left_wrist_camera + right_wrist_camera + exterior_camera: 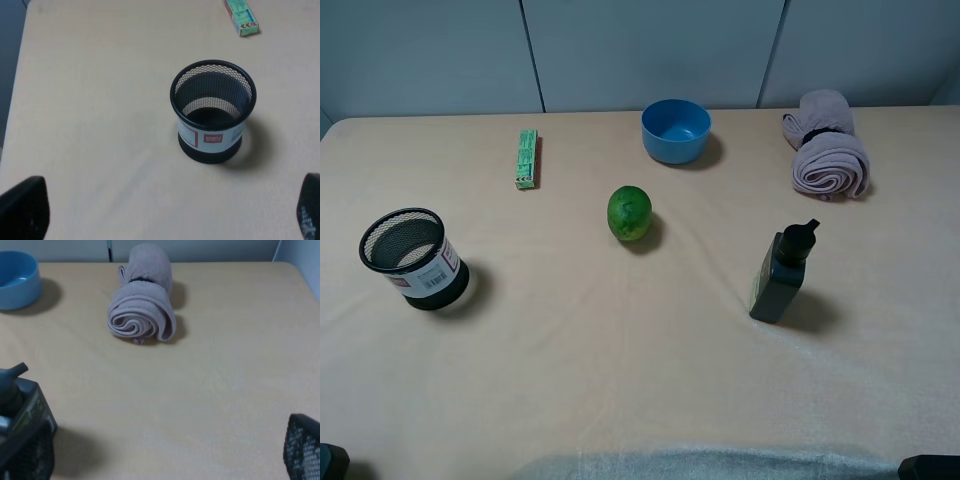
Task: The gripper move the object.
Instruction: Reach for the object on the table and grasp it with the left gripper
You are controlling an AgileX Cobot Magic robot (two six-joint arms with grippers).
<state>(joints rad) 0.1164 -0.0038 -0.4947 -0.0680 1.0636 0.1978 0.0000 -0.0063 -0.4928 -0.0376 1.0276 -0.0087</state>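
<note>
The object, a slim light green box (526, 158) with a red-edged end, lies flat at the back left of the table; one end of it also shows in the left wrist view (241, 17). My left gripper (165, 217) is open and empty, with a black fingertip (22, 212) at each side of the view. It is well above the table's front left, short of the mesh cup and far from the box. My right gripper (165, 460) is open and empty at the front right, near the bottle.
A black mesh pen cup (412, 258) stands at the left, between the left gripper and the box. A round green fruit (629, 212) sits mid-table. A blue bowl (676, 130) and a rolled towel (828, 150) are at the back. A dark bottle (782, 272) stands at the right.
</note>
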